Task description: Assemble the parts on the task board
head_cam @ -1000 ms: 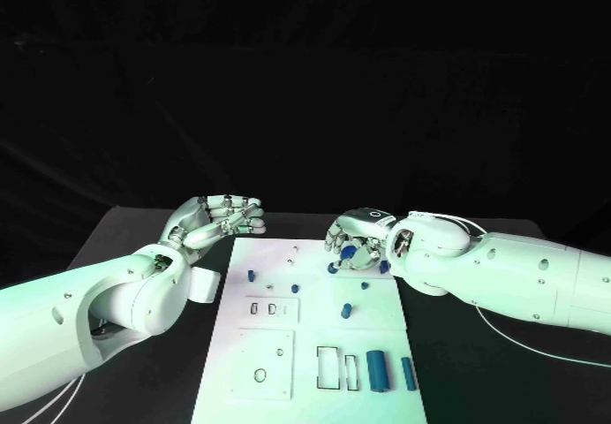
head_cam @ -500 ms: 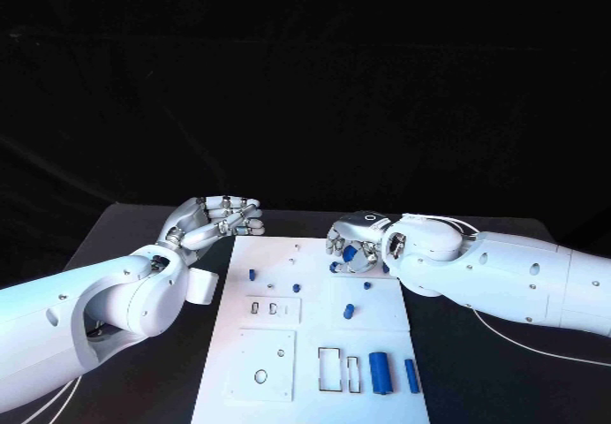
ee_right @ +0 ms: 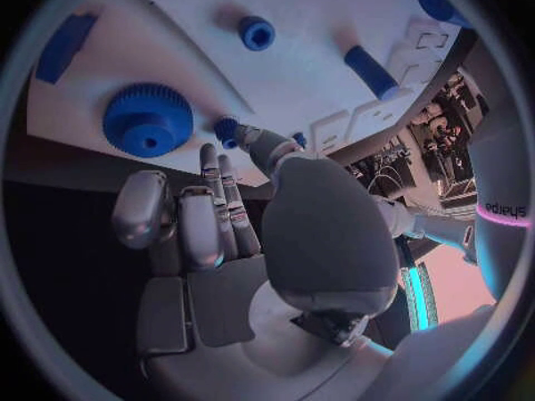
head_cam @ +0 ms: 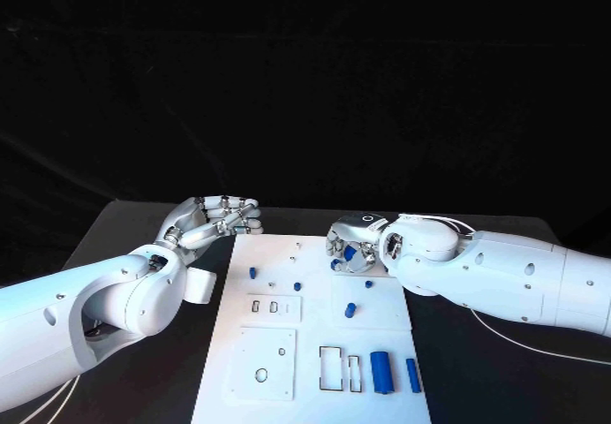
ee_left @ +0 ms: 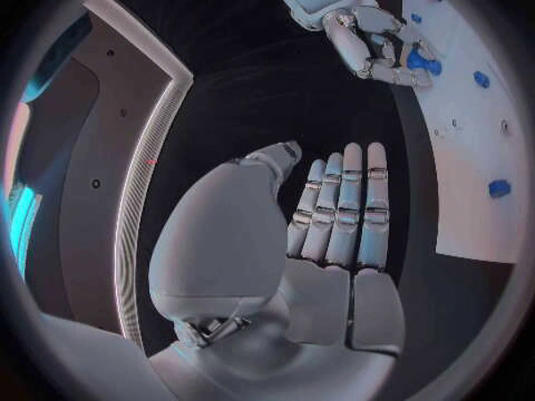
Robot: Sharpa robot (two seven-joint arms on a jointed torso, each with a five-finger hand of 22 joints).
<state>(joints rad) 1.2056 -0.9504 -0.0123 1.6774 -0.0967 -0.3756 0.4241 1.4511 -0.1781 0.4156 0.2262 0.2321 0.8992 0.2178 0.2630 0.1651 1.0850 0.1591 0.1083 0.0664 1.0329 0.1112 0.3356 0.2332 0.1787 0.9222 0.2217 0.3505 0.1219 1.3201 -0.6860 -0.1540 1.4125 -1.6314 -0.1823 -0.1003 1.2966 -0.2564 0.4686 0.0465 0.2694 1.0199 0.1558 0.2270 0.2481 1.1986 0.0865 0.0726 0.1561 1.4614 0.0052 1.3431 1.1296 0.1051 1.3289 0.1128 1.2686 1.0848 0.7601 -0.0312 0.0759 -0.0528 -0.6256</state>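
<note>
Reaching for a small blue part [head_cam: 349, 253] on the board, the right hand [head_cam: 357, 244] hangs over the far right portion of the task board [head_cam: 382, 327]. In the right wrist view the fingers [ee_right: 212, 214] curl in w/ a blue piece [ee_right: 226, 130] near the tips, just beside a blue gear [ee_right: 147, 120] lying on the board's white face; whether hand touches gear can't be told. A blue ring-shaped part [ee_right: 257, 33] and a blue rod [ee_right: 369, 71] lie further out on the board.

Left hand [head_cam: 210, 223] sits just off the board's far left corner, above the black table [head_cam: 140, 230], fingers curled in, nothing in them. Left wrist view shows its fingers [ee_left: 346, 205] side by side, folded toward the palm, w/ the board edge alongside.

On the board, head view: small blue pegs [head_cam: 253, 272] and [head_cam: 298, 286] in the upper area, another [head_cam: 350, 309] mid-board, a blue cylinder [head_cam: 380, 371] and a thinner blue bar [head_cam: 412, 375] at the near right, next to rectangular cutouts [head_cam: 330, 367]. A white block [head_cam: 205, 284] juts from the left arm just beside the board's left edge.
</note>
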